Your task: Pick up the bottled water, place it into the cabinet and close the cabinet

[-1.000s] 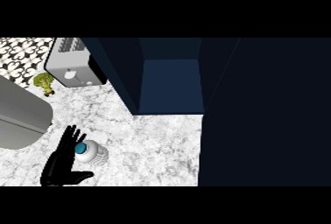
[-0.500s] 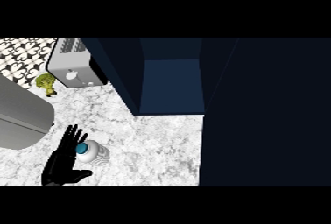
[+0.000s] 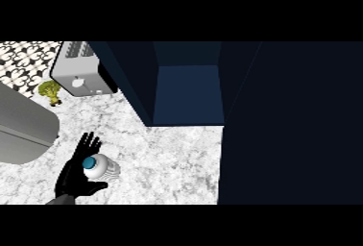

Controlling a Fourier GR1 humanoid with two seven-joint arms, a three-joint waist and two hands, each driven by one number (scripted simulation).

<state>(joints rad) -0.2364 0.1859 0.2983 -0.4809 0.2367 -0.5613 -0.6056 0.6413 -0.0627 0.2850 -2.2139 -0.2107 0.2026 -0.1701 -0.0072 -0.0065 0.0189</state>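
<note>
Nothing is done yet: the water bottle (image 3: 101, 166) stands on the desk (image 3: 177, 158) at seven o'clock, the left robot hand (image 3: 77, 174) released beside it, fingers straight, the cabinet (image 3: 188, 91) at twelve o'clock open.

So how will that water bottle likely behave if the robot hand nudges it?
Standing upright on the smooth marble counter, the water bottle would probably slide or tip, then roll, being round. The left robot hand is open beside it.
</note>
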